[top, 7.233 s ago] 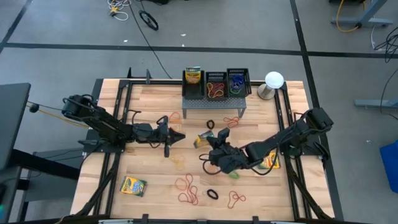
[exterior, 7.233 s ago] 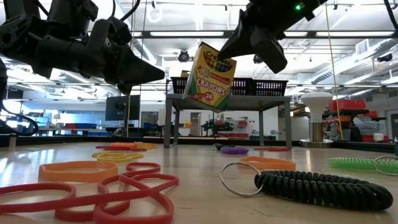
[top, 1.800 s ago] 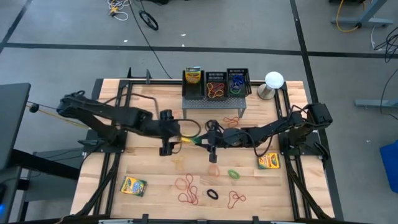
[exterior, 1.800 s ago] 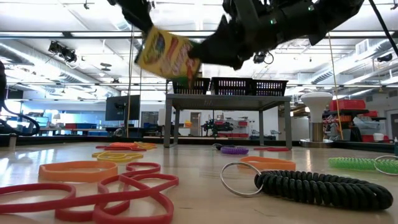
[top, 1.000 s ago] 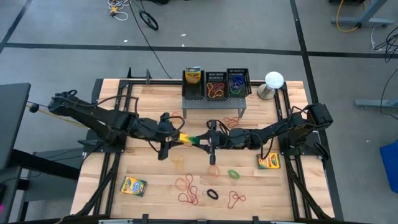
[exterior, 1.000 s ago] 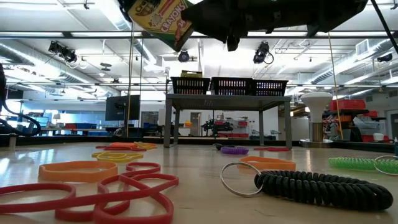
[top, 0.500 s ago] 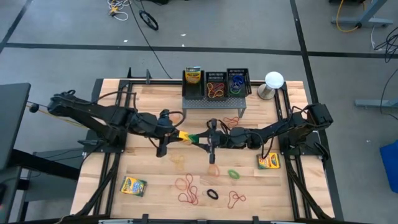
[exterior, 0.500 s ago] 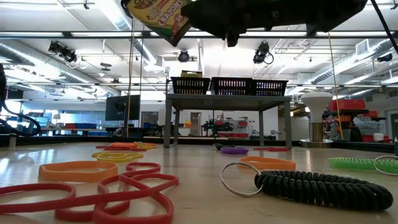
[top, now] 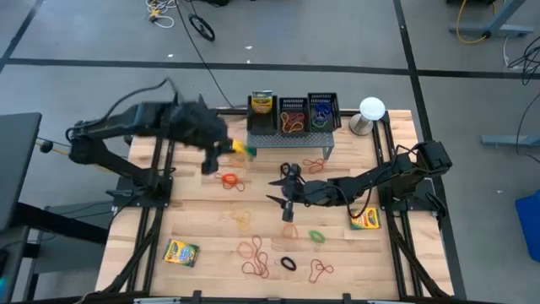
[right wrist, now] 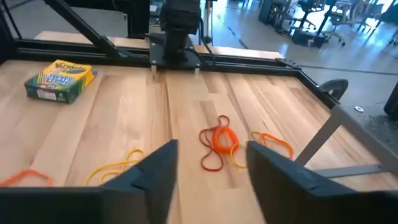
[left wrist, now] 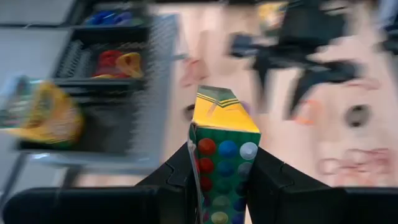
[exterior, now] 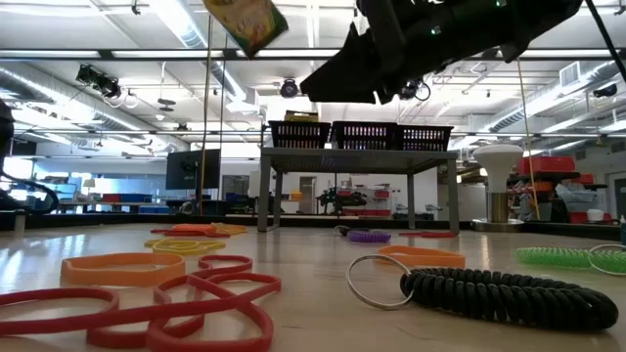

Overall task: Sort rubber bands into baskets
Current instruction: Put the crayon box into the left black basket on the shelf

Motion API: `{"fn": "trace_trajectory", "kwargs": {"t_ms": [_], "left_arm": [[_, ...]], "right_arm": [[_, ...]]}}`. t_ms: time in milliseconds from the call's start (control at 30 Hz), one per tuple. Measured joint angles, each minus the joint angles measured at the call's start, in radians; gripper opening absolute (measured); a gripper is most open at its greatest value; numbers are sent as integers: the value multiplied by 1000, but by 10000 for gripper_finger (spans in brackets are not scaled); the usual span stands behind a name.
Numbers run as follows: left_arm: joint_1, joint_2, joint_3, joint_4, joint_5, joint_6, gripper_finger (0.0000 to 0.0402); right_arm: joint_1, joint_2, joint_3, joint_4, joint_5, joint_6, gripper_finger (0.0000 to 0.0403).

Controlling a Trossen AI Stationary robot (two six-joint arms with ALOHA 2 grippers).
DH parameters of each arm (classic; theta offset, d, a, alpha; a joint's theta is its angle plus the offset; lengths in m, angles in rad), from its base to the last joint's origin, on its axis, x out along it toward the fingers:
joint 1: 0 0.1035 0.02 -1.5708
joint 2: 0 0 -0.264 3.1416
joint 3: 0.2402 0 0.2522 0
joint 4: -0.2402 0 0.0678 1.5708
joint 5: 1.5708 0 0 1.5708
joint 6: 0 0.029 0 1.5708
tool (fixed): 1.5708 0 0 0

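Observation:
My left gripper (top: pixel 226 149) is raised over the table's far left, just left of the grey stand (top: pixel 291 143), and is shut on a yellow-green crayon box (top: pixel 243 149). Three black baskets (top: pixel 293 116) sit on the stand. The left one holds a crayon box (left wrist: pixel 43 115), the other two hold rubber bands (left wrist: pixel 118 62). More rubber bands (top: pixel 253 253) lie loose on the table. My right gripper (top: pixel 283 192) hovers open over the table's middle, above orange bands (right wrist: pixel 217 140). My left gripper pinches the crayon box between its two fingers (left wrist: pixel 180 180), one on each broad face near the box's rear end (left wrist: pixel 219 186). The box's flap end (left wrist: pixel 221 112) sticks out ahead of the fingers, toward the stand. The box is lifted well clear of the table.
Two more crayon boxes lie at the near left (top: pixel 180 252) and at the right (top: pixel 364 220). A white dome-topped object (top: pixel 371 110) stands right of the stand. A black coiled cord with a ring (exterior: pixel 509 293) and a green coil (exterior: pixel 567 257) lie near the front edge.
My left gripper has risen and swung toward the far edge and the stand, carrying the crayon box up and away from my right gripper. The right gripper, which was at the box's other end, has let it go and stays over the table's middle.

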Motion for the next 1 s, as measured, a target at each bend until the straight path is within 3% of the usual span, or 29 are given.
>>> {"fn": "trace_trajectory", "kwargs": {"t_ms": [267,500,667,1000], "left_arm": [[186,310,332,-213,18,257,100],[301,548,536,-264,-93,421,99],[338,675,648,-288,-92,435,99],[353,728,648,-282,-139,439,99]], "right_arm": [[10,0,0,-5,-13,-29,13],[30,0,0,-5,-16,-75,25],[37,0,0,-4,-16,-92,9],[37,0,0,-1,-16,-109,14]]}}
